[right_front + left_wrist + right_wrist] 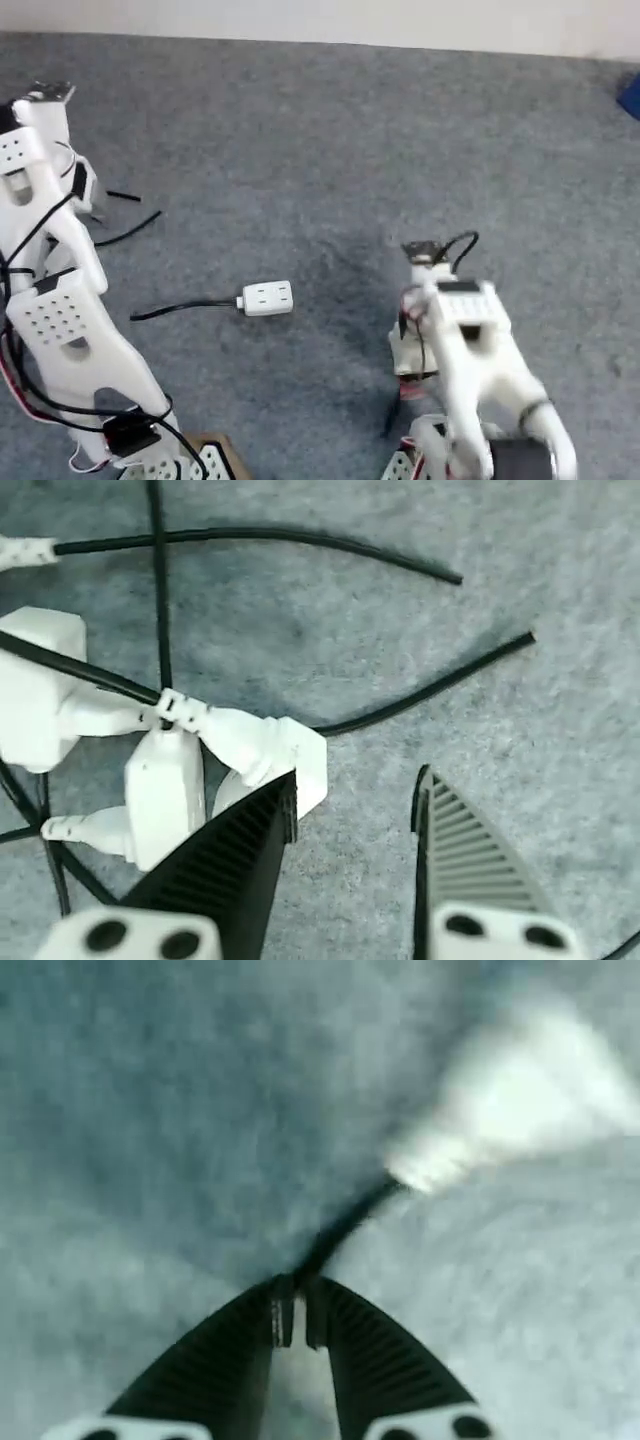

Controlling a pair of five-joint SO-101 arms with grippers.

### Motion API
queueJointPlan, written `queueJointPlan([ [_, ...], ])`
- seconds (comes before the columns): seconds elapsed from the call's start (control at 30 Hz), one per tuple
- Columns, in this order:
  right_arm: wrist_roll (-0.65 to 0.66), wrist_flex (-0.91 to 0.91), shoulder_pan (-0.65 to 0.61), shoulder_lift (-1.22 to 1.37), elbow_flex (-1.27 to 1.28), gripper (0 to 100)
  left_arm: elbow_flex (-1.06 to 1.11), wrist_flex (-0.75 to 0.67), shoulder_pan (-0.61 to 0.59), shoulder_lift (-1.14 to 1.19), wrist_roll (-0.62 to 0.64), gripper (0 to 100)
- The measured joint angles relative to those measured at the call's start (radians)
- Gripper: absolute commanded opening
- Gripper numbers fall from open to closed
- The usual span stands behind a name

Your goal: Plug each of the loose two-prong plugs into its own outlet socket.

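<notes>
Plug (pixel 510 1100) blurred (right pincer (pixel 297 1312) pinches cord (pixel 345 1225)).

White plastic arms (pixel 75 340) (perforated shells), black cables (pixel 35 232) looped alongside, ribbed black claw fingers (pixel 235 865)

The right arm's gripper (pixel 295 1312) has two black ribbed plastic fingers (pixel 225 1360) with white mounts at their base. It hangs over a grey, felt-like table covering (pixel 150 1110). The fingertips are drawn almost together, with only a narrow slit between them. A thin black cord (pixel 345 1225) is pinched at the tips. The cord runs away from the gripper to a white plastic body (pixel 510 1100) lying on the covering, too blurred to make out its shape.
</notes>
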Motion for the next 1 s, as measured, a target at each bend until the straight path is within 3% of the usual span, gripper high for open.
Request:
queueJointPlan([
  [0.2, -0.181, -0.109, 0.089, -0.16, 0.041, 23.1, 0.038, -0.002, 0.005, 0.0, -0.006, 19],
  [0.43, -0.261, -0.196, 0.227, -0.324, 0.114, 14.8, 0.054, -0.012, 0.026, 0.0, -0.006, 19],
  [0.57, -0.259, -0.196, 0.219, -0.342, 0.118, 13.7, 0.054, -0.017, 0.026, 0.0, -0.005, 19],
  [0.8, -0.201, -0.095, 0.04, -0.262, 0.04, 13.7, 0.054, -0.017, 0.04, 0.0, -0.005, 19],
  [1.0, -0.199, -0.091, -0.02, -0.098, -0.084, 13.7, 0.054, -0.017, 0.04, 0.0, -0.005, 19],
])
